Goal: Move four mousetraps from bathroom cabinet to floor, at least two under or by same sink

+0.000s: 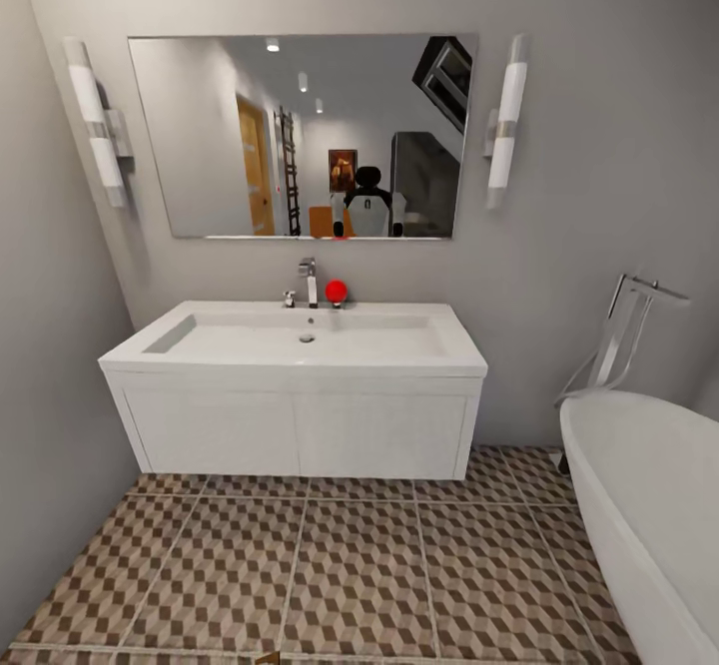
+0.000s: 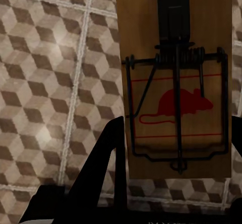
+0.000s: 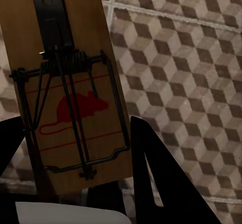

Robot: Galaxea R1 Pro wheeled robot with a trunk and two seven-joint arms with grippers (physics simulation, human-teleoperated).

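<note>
Each gripper pinches one mousetrap by its board edges above the floor [image 1: 359, 565]: the left gripper [image 2: 174, 176] holds a trap [image 2: 176, 82], the right gripper [image 3: 75, 173] another trap [image 3: 65, 82]. The sink [image 1: 300, 415] stands ahead. The traps look light and stiff; the bare wood edges, clear of the wire, seem the safest hold.

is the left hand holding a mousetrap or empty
Holding one: the mousetrap sits between the left hand's dark fingers, above the bathroom floor.
</note>
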